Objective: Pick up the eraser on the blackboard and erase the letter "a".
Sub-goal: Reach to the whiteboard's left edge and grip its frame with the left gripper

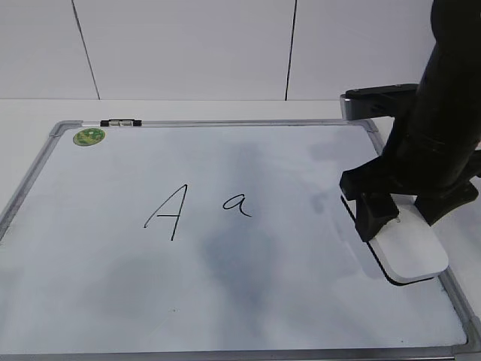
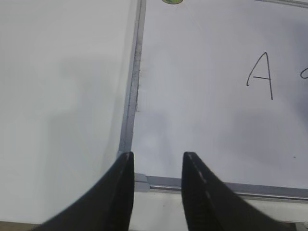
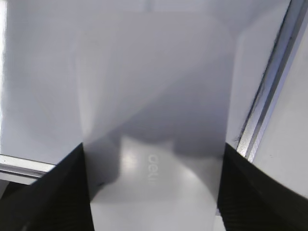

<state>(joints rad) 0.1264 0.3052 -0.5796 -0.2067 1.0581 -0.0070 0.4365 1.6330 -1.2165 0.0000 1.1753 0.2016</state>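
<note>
Right pincer, black, exterior view: fingers straddle the white rounded plastic eraser at the right edge of the grey-framed white board; small handwritten "a" sits mid-board, well apart, beside a larger capital "A".
Left wrist view: left pincer released, empty, over the board's lower-left frame; white tabletop alongside.
Right wrist view: both fingers flank the eraser; whether they clamp it, cannot tell.

White eraser flat on blackboard (right edge); "a" intact.

Glossy white plastic eraser on a smooth blackboard framed in grey metal.
</note>
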